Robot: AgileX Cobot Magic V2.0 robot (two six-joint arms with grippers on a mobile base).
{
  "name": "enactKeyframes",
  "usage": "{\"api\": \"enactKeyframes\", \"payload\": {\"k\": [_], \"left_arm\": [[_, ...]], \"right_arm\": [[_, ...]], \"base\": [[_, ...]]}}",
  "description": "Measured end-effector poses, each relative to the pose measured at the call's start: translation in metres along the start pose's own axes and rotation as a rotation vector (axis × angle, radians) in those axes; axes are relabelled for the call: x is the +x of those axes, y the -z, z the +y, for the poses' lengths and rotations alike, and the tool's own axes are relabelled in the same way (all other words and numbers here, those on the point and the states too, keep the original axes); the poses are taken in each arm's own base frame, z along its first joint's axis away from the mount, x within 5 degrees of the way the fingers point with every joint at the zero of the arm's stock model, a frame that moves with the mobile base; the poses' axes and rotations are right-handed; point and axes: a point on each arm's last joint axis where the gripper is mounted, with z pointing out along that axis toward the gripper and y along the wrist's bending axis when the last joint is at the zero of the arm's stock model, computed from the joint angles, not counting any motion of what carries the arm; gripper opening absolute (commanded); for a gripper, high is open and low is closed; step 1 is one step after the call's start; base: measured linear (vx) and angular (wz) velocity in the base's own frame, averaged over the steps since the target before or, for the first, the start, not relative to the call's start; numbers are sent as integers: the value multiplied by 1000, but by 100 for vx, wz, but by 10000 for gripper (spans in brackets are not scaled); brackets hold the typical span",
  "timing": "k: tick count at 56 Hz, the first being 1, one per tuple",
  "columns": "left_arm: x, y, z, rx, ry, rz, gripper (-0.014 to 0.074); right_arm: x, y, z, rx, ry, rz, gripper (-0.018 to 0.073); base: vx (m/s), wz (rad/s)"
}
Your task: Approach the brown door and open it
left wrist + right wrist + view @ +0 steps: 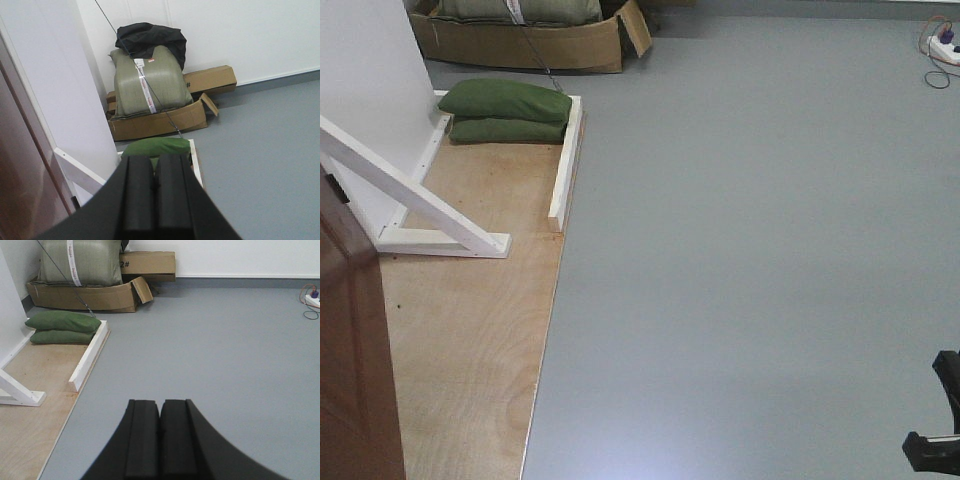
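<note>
While the left gripper and right gripper both have their pads pressed together on nothing, the brown door stands at the far left edge — beside the white brace, green sandbags beyond it.

Two green sandbags are lying stacked; two cardboard boxes are sitting close together; one olive sack, one black bag, one brown door and one power strip are showing.

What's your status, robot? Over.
Left gripper shut, empty. Right gripper shut, empty. Brown door at left edge, untouched. White brace, green bags beside it.
</note>
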Motion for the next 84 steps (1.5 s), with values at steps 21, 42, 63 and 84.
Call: {"api": "enactKeyframes", "payload": {"k": [21,42,63,84], "left_arm": [[2,0,0,-1,2,19,-6],[2,0,0,-1,2,19,-6],[1,0,1,-6,-41,15,-6],[-52,14,11,-54,-76,-73,-6]], "right_arm": [[0,0,0,0,0,0,0],[0,0,0,0,0,0,0],[0,0,0,0,0,0,0],[0,0,0,0,0,0,0]], "base": [[0,0],[0,0],[0,0],[0,0]]}}
